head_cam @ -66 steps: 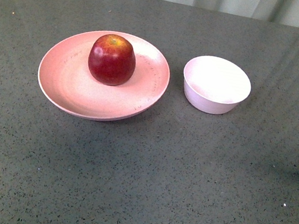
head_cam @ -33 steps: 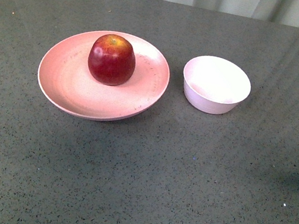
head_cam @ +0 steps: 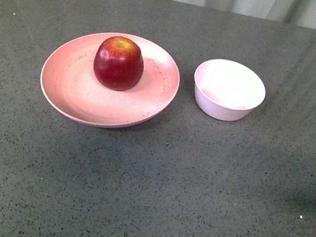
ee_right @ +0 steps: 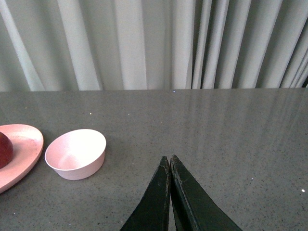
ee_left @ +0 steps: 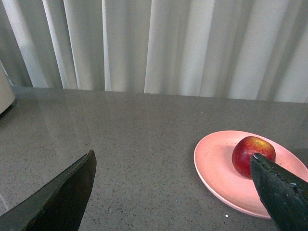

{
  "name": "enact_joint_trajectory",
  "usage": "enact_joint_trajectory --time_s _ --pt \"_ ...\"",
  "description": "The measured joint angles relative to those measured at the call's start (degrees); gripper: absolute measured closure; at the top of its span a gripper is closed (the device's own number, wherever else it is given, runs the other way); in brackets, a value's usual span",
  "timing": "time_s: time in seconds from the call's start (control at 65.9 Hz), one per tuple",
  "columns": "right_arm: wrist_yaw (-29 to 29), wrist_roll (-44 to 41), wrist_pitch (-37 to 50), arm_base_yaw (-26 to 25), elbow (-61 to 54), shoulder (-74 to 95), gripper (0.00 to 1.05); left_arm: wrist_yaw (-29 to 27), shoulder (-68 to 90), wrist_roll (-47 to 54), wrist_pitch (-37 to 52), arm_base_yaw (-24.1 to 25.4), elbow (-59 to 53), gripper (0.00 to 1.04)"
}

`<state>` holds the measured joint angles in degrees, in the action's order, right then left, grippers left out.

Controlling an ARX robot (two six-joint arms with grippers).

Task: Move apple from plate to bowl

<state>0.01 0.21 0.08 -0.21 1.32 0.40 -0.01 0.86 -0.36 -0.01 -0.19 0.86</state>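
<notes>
Dark-red and glossy, with a yellow-orange patch round its stem dimple, the apple [head_cam: 118, 63] sits upright on the plate [head_cam: 78, 91], toward the plate's far side rather than at its centre. That salmon-pink dish is wide and shallow, and its smooth surface shows bare all round the fruit. To the right of it in the front view stands the bowl [head_cam: 222, 109], small, deep and pale pinkish-white, near the plate's rim but not touching it, its smooth inside open to view. Both rest on a grey speckled table [head_cam: 164, 192], with pale pleated curtains [ee_left: 144, 43] hanging behind its far edge. The left gripper [ee_left: 172, 156] is released, its dark jaws spread wide with nothing between them. In the left wrist view the tip of one finger overlaps the apple's lower edge, but how far the claw stands from the fruit cannot be told. The right gripper [ee_right: 169, 159] is clenched, its two fingers pressed together on nothing, above bare table well apart from the bowl.
</notes>
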Motion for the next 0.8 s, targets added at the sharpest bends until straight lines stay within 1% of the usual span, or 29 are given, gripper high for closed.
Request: enact_joint_trajectory --time_s 0.015,0.046,0.289,0.319,0.547,0.562,0.577,0.592,0.607,0.623,0.638,0.653,0.668,0.698,0.729,0.805 --pt "0.0 -0.04 0.0 0.0 0.0 -0.02 1.02 0.0 0.0 0.0 0.0 0.0 0.0 0.09" --pt "0.0 -0.04 0.0 0.0 0.0 -0.04 0.97 0.02 0.0 0.0 0.0 0.0 0.0 0.09" --pt "0.0 -0.04 0.0 0.0 0.0 -0.04 0.55 0.02 0.0 0.0 0.0 0.0 0.0 0.09" --pt "0.0 -0.07 0.0 0.0 0.0 -0.04 0.48 0.0 0.0 0.0 0.0 0.0 0.0 0.09" --pt "0.0 -0.04 0.0 0.0 0.0 -0.04 0.1 0.0 0.0 0.0 0.0 0.0 0.0 0.09" --pt "0.0 -0.04 0.0 0.0 0.0 -0.04 0.08 1.75 0.5 -0.33 -0.61 0.44 0.17 0.09" --pt "0.02 -0.04 0.0 0.0 0.0 -0.04 0.07 6.23 1.73 -0.94 -2.89 1.66 1.03 0.09" --pt "0.04 -0.04 0.0 0.0 0.0 -0.04 0.08 8.76 2.51 -1.33 -4.28 2.36 1.57 0.09" --pt "0.02 -0.04 0.0 0.0 0.0 -0.07 0.09 13.27 4.9 -2.05 -6.32 3.45 2.73 0.09" --pt "0.0 -0.04 0.0 0.0 0.0 -0.04 0.09 15.37 6.36 -2.23 -6.71 3.76 3.26 0.09" --pt "-0.09 -0.07 0.0 0.0 0.0 -0.07 0.09 18.91 9.86 -3.08 -6.56 4.11 4.15 0.09" --pt "-0.2 -0.07 0.0 0.0 0.0 -0.07 0.09 20.81 11.8 -3.28 -6.08 4.04 4.61 0.09" --pt "-0.17 -0.04 0.0 0.0 0.0 -0.07 0.09 23.91 15.34 -4.39 -4.7 3.61 5.29 0.09" --pt "-0.15 -0.04 0.0 0.07 0.0 -0.11 0.09 26.71 20.39 -5.25 -1.77 2.58 6.14 0.09" --pt "-0.17 -0.04 0.0 0.07 0.0 -0.13 0.09 27.54 25.14 -6.08 1.66 1.25 6.91 0.09" --pt "-0.09 -0.04 0.0 0.07 0.0 -0.13 0.09 25.88 36.94 -8.0 10.58 -2.36 9.14 0.09"
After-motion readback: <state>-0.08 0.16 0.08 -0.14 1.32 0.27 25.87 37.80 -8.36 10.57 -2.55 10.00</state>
